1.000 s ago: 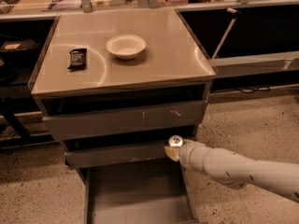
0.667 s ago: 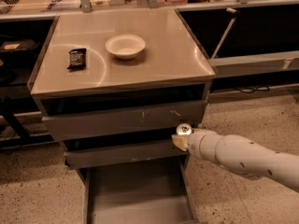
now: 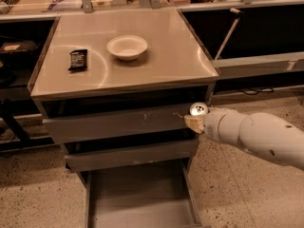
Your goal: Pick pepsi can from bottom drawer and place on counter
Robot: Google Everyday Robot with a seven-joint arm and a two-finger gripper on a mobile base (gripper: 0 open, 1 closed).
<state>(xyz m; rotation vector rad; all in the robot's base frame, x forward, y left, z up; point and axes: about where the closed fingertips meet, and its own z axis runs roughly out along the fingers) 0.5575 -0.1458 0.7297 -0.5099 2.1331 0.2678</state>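
Higher than a second ago, arm (image 3: 256,137) reaches beside the scratched drawer front (image 3: 118,122), just under the counter (image 3: 156,68) edge. Bottom drawer (image 3: 137,198) stands pulled out below. Gripper (image 3: 198,118) is clamped around the pepsi can (image 3: 198,109) (only its silver lid shows).

At right of centre, the gripper (image 3: 195,117) clasped the pepsi can (image 3: 198,109), only its silver lid visible, near the cabinet's front right corner, above the open bottom drawer (image 3: 137,196) and below the counter (image 3: 161,61) bearing a white bowl (image 3: 127,47) and a black snack packet (image 3: 78,60).
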